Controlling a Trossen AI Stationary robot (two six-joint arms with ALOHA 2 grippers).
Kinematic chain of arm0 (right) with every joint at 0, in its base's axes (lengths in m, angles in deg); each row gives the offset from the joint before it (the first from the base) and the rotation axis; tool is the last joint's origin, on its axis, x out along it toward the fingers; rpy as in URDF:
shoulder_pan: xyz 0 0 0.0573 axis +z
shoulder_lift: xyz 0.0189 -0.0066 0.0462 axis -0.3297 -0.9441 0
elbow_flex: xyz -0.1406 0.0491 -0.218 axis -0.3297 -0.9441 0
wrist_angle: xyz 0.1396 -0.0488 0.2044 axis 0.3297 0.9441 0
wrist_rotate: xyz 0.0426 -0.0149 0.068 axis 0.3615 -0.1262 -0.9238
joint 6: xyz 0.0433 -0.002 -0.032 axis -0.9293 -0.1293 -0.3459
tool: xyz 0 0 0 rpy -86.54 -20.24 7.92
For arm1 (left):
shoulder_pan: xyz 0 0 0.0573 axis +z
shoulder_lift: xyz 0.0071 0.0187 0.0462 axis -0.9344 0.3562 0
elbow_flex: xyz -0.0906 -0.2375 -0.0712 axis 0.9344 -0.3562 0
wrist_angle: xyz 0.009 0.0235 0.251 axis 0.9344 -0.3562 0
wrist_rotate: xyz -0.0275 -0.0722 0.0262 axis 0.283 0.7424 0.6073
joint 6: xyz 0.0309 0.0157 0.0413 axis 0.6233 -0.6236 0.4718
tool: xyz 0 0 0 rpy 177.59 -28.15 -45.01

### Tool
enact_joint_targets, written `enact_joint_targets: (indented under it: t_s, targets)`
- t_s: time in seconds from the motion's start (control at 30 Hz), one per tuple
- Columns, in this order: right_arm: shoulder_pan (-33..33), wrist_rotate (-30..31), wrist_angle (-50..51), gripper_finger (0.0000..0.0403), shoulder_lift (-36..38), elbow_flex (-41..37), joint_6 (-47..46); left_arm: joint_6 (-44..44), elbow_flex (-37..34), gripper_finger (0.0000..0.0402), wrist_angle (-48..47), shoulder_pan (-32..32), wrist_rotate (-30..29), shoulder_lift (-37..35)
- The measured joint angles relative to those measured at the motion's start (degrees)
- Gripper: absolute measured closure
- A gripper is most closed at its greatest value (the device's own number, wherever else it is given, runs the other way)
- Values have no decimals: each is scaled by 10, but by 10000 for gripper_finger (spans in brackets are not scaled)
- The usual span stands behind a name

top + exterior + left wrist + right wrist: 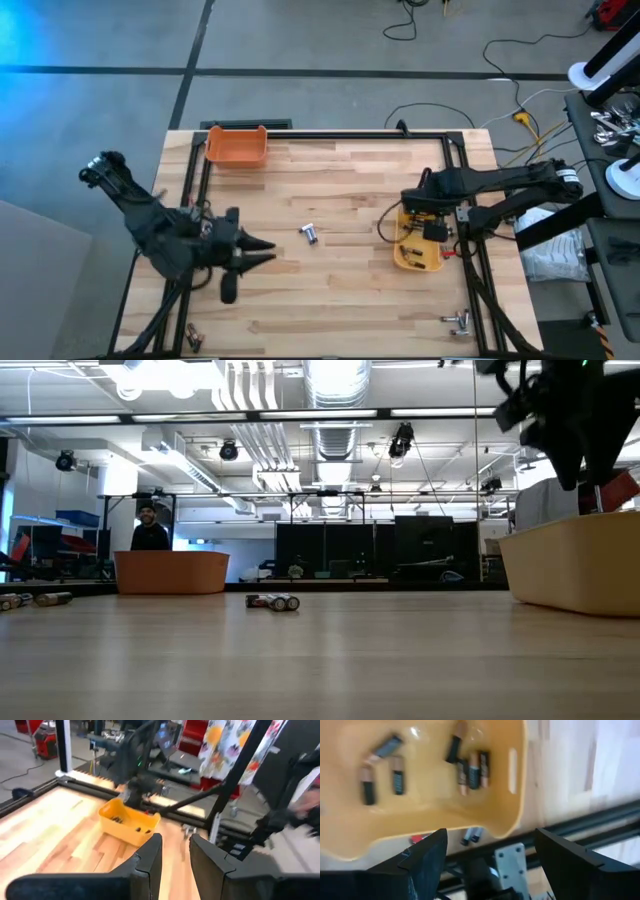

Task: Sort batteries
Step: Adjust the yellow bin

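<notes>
Batteries (470, 770) lie in the yellow bin (415, 252); right gripper (490, 855) above it, fingers wide, empty: lift straight clear. Left gripper (175, 852) high above table, fingers narrow.

Bright overhead ceiling lights (180, 375), soft shadows, both wrist views motion-blurred

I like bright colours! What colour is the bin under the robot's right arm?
Yellow. The bin shows best in the right wrist view, with dark-and-copper batteries inside.
</notes>
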Motion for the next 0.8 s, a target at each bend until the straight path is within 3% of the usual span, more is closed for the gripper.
enact_joint_targets:
  t_s: [0.17, 0.37, 0.5, 0.6, 0.73, 0.8]
  targets:
    - [95, -4, 1, 115, 13, 22, -153, -6, 0, 322, 9, 24, -46, 53]
    - [232, -63, -3, 130, 13, 34, -401, -6, 30, 322, 43, 79, -50, 98]
    - [320, -138, -10, 140, 9, 18, -523, 16, 66, 322, 43, 108, -67, 131]
    - [363, -174, -50, 147, 4, -14, -571, 21, 98, 322, 43, 115, -100, 157]
    - [408, -141, -90, 158, 10, -56, -601, 45, 149, 322, 42, 114, -124, 193]
    - [412, -159, -117, 163, 11, -83, -601, 60, 180, 322, 36, 114, -124, 212]
